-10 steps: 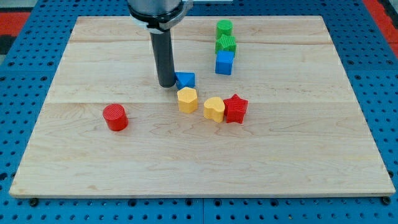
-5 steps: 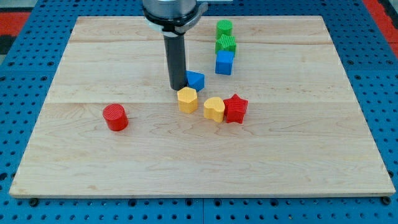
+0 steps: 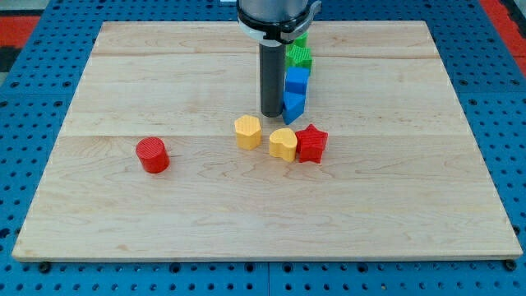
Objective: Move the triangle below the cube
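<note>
A: Camera view, what's up w/ the tip?
B: My tip (image 3: 271,113) sits upper-centre of frame on the pale wooden desk (image 3: 123,205), touching the small blue triangle block (image 3: 293,105) on its left side. It's a plain rod, no tool jaws to be apart or together.
A: And the cube?
B: Blue cube block (image 3: 297,80) is just above the triangle, touching it. Green blocks (image 3: 299,56) above that; shapes unclear, partly hidden by the arm.
A: Rest?
B: Yellow hexagonal block (image 3: 247,131), yellow heart block (image 3: 283,144) and red star block (image 3: 311,143) lie below; red cylinder block (image 3: 152,154) at mid-left.
</note>
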